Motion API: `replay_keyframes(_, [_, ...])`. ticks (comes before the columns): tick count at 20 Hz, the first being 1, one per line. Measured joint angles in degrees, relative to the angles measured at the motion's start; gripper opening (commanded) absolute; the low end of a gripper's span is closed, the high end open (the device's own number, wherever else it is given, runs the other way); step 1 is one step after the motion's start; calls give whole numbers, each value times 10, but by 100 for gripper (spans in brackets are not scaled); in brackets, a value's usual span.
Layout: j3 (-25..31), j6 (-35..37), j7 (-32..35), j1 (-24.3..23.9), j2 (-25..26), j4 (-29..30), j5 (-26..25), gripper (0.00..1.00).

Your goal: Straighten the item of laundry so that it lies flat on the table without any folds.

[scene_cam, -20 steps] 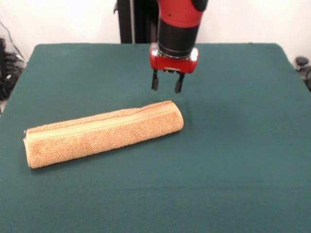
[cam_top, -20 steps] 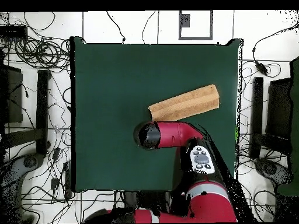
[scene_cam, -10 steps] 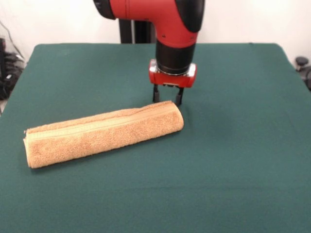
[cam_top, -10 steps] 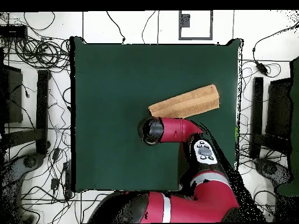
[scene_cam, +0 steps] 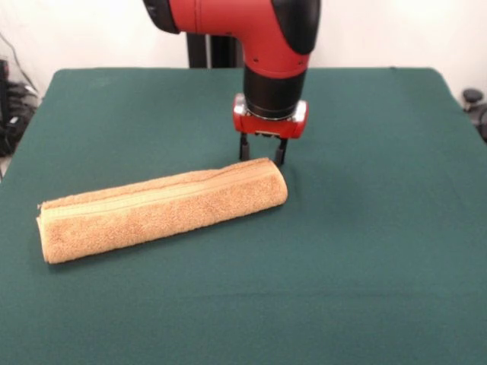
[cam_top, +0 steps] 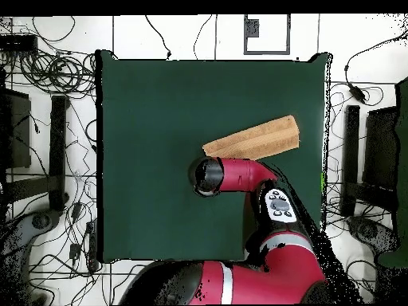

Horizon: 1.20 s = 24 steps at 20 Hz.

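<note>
A fluffy orange-tan towel (scene_cam: 161,209), folded into a long thick roll with a paler woven band, lies on the green felt table (scene_cam: 365,251). Just behind its right end, the gripper (scene_cam: 262,155) hangs with fingers apart, tips seemingly hidden by the roll. Overhead, the arm (cam_top: 231,175) covers the gripper.

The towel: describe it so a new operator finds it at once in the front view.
Start from the big dark green table and look just in front of the red arm's gripper. There lies the towel, a long roll slanting toward the left edge. It is the only orange-tan, fluffy thing on the table, with a paler woven band along its top.
</note>
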Motion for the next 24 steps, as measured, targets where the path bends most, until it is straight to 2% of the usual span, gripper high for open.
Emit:
replay_keyframes(10, [-2, 6, 0, 3, 2, -5, 0, 100])
replay_keyframes(24, [-1, 145, 0, 8, 37, -87, 19, 100])
